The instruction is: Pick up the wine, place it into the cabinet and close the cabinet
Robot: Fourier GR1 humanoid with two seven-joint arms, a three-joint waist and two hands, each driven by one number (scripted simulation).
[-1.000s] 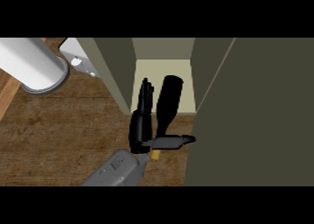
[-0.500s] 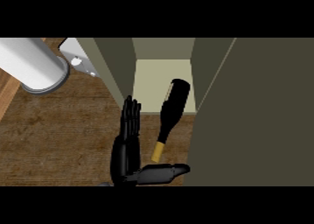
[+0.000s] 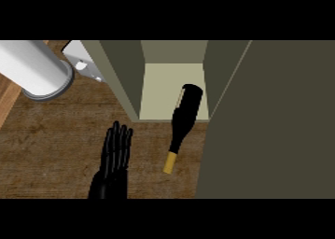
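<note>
- Wine (image 3: pixel 181 126) lies half inside the cabinet (image 3: pixel 129 79), neck outward.
- Hand (image 3: pixel 113 163) left of the wine, apart, fingers straight and pressed together.

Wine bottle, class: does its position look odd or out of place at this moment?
Yes. The wine bottle leans tilted at the cabinet opening, its dark body partly inside and its gold-tipped neck sticking out over the wooden counter. No hand holds it; one open hand is beside it.
</note>
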